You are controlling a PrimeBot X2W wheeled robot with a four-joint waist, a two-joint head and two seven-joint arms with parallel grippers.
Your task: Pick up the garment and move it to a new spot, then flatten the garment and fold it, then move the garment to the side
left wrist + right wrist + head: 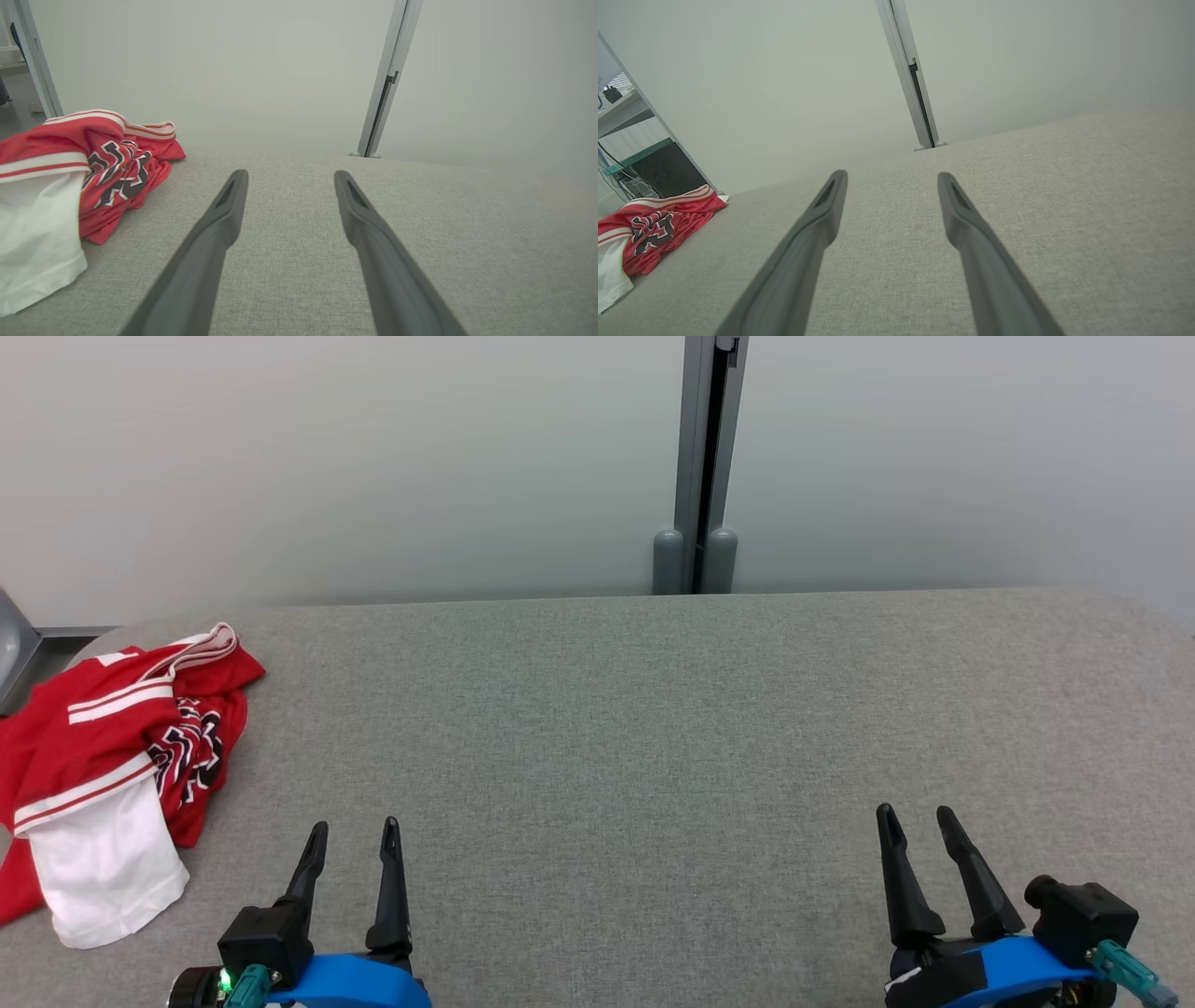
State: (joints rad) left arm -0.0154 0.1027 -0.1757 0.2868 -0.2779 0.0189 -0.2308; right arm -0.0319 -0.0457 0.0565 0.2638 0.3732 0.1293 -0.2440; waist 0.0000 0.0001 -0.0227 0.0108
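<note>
The garment [112, 747] is a crumpled red jersey with white stripes, dark lettering and a white part, heaped at the far left of the grey table [653, 728]. It also lies at the left of the left wrist view [93, 172] and far left in the right wrist view [658, 224]. My left gripper [355, 831] stands open at the lower left, just right of the garment and not touching it. Far off at the lower right, my right gripper [920, 817] is open too, nothing between its fingers.
A pale wall runs behind the table, with a grey vertical post [705, 457] at its middle. The table's left edge lies just beyond the garment, where a grey fixture [14, 649] stands. Shelving and dark equipment [649, 168] show past that edge.
</note>
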